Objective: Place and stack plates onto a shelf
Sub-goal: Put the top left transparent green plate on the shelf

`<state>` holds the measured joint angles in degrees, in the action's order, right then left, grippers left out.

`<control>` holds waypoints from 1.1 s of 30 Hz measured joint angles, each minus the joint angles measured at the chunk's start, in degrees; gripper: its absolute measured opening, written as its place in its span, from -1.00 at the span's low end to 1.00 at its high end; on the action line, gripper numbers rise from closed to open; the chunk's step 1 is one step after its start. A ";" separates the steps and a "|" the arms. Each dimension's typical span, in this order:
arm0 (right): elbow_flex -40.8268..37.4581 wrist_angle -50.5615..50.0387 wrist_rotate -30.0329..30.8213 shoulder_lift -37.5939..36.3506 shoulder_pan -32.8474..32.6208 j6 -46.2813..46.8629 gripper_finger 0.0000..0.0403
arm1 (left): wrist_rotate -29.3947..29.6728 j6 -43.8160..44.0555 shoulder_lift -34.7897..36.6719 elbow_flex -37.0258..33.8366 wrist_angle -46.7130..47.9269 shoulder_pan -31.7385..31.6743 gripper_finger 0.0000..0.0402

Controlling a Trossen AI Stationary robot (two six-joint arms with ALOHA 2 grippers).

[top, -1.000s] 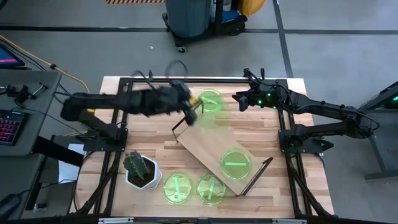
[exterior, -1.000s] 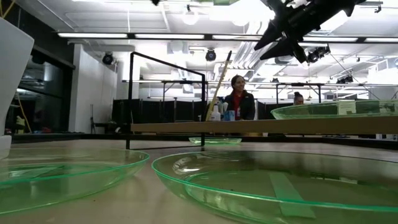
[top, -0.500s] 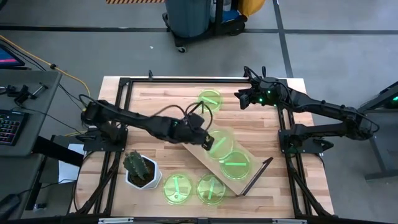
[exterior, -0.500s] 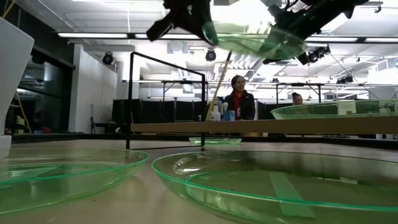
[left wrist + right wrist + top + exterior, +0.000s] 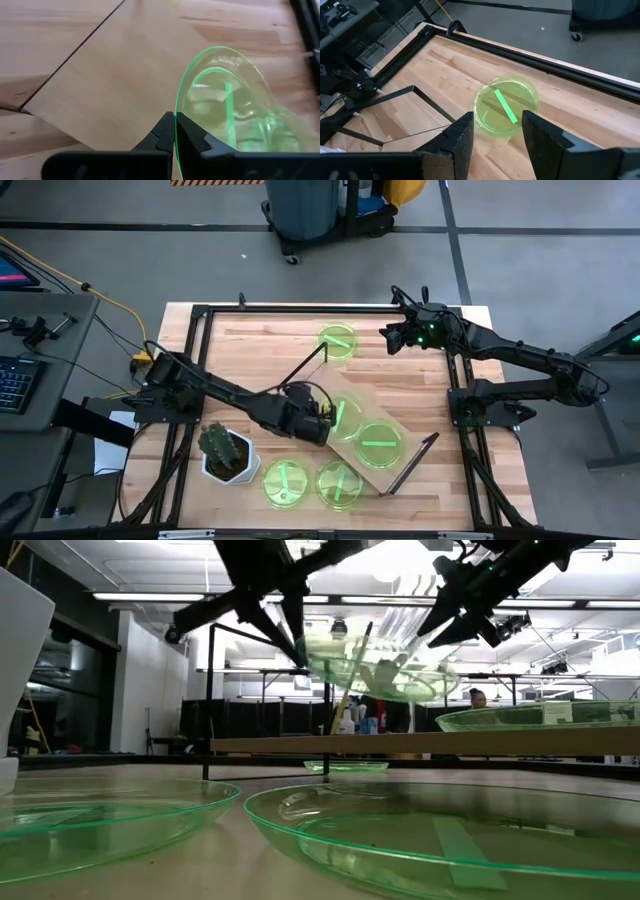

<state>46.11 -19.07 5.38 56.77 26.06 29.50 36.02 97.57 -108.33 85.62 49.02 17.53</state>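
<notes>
My left gripper (image 5: 326,421) is over the shelf (image 5: 312,412), a light-wood board lying slantwise on the table with black wire frames at its ends. It is shut on a green plate (image 5: 346,414). A second plate (image 5: 378,442) rests flat on the shelf's right half. A third plate (image 5: 338,340) lies on the table near the far edge, and two more (image 5: 285,481) (image 5: 338,483) lie by the near edge. My right gripper (image 5: 393,339) hovers open right of the far plate (image 5: 506,105). My left gripper pinches the plate's rim (image 5: 175,111) between its two fingers, at the edge nearest the arm. The fingers come slanting down from the table's left. The plate (image 5: 372,666) is lifted clear above the shelf board (image 5: 420,743), tilted, reaching out beyond the fingertips.
A white-potted cactus (image 5: 227,452) stands near the table's left near corner, close under my left arm. Black frame rails (image 5: 300,308) run along the table's edges. The shelf's wire end frames (image 5: 304,370) (image 5: 414,463) stick up. People stand in the room beyond (image 5: 478,698).
My left gripper has carried its plate from beside the far plate toward the near edge and a little right, over the shelf's middle, and has come down closer to the board. The plate has stayed in the shut fingers throughout. The right arm has kept still.
</notes>
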 joint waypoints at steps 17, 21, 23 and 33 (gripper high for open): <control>0.00 0.02 -0.02 0.00 0.00 0.02 -0.25 | 2.17 0.01 -4.03 -0.02 5.70 -1.88 -1.00; 0.00 0.02 -0.01 0.00 0.00 0.02 -0.25 | 1.45 -1.86 -4.03 -0.02 5.61 -2.28 -0.99; 0.00 0.02 0.00 0.00 0.00 0.02 -0.25 | 0.83 -3.71 -4.03 -0.02 5.61 -2.59 -0.97; 0.00 0.02 0.00 0.00 0.00 0.02 -0.25 | -4.23 -9.98 -4.01 -0.02 5.59 -5.03 -0.58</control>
<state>46.11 -19.05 5.39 56.77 26.06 29.52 31.79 87.59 -112.33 85.60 54.61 12.50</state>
